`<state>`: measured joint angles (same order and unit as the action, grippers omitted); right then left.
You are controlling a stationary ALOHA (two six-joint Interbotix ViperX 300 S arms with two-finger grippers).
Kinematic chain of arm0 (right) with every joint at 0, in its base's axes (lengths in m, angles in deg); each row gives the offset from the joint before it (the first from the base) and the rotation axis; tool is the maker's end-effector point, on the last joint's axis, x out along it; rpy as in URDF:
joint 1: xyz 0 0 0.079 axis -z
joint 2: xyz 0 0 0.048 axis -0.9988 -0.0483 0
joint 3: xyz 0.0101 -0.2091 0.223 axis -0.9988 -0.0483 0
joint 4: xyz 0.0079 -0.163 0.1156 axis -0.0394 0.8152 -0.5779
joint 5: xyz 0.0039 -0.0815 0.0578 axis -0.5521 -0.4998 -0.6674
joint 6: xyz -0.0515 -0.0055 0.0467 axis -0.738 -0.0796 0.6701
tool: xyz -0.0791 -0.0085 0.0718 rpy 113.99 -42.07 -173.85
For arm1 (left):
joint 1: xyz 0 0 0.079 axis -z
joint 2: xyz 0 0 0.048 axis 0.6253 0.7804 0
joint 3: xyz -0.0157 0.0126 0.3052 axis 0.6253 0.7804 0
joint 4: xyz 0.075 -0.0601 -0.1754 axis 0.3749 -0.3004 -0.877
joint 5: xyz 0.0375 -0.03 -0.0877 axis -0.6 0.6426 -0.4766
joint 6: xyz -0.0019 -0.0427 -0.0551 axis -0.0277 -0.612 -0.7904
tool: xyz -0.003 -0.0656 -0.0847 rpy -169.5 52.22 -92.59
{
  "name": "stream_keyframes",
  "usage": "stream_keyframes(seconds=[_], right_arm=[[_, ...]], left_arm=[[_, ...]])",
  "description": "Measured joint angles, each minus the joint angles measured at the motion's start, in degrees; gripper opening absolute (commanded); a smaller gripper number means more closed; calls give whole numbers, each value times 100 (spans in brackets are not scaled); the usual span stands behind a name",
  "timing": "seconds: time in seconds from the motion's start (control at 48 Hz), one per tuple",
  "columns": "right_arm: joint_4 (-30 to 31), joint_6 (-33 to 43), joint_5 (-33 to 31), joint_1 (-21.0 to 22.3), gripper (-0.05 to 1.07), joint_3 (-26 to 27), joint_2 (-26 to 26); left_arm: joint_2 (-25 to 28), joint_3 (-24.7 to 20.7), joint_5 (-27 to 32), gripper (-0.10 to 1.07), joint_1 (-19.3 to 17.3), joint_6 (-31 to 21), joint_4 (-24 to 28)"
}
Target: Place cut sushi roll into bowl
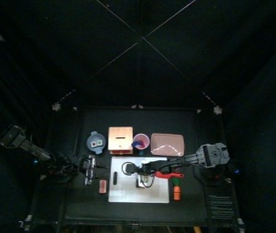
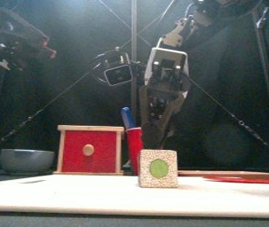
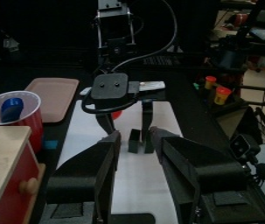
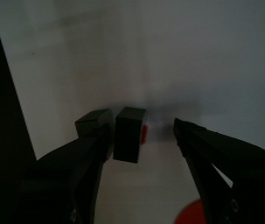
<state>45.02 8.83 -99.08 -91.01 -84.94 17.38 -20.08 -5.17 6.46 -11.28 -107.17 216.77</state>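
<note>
Speckled little sushi piece with a green oval (image 2: 158,168) stands closest in the front view. My right gripper (image 2: 157,133) hangs behind it, and the round grey-blue bowl (image 2: 27,160) sits well to its left, past a red wooden box (image 2: 89,149).

From my right wrist, the matte black jaws gape wide and grip nothing. A short dark sushi piece (image 4: 129,136) stands between them on the smooth white board (image 4: 158,61), just beside one jaw.

My left gripper (image 3: 132,144) waits nearby, jaws parted and empty.

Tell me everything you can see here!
sushi pieces: two, dark, on the board by the right jaws
bowl: one, grey-blue, table's left end
box: one, wooden with red front, beside the bowl
cup: one, red, between box and tray
tray: one, pinkish, beside the cup
board: one, white, front middle
right gripper: black, jaws open over the board
left gripper: black, jaws open, at the left
</note>
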Motion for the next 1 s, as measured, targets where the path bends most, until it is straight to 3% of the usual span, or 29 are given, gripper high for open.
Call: stream_keyframes(seconds=[0.375, 0.5, 0.688, 1.0], right_arm=[[53, 9, 44, 0, 71, 9, -141], [246, 0, 158, 62, 70, 246, -132], [686, -26, 686, 448, 70, 1178, -211], [1125, -35, 853, 1204, 70, 3313, -1441]], left_arm=[[0, -9, 0, 76, 0, 0, 0], [0, 0, 9, 76, 0, 0, 18], [0, 0, 0, 76, 0, 0, 141], [-9, 0, -18, 76, 9, 0, 290]])
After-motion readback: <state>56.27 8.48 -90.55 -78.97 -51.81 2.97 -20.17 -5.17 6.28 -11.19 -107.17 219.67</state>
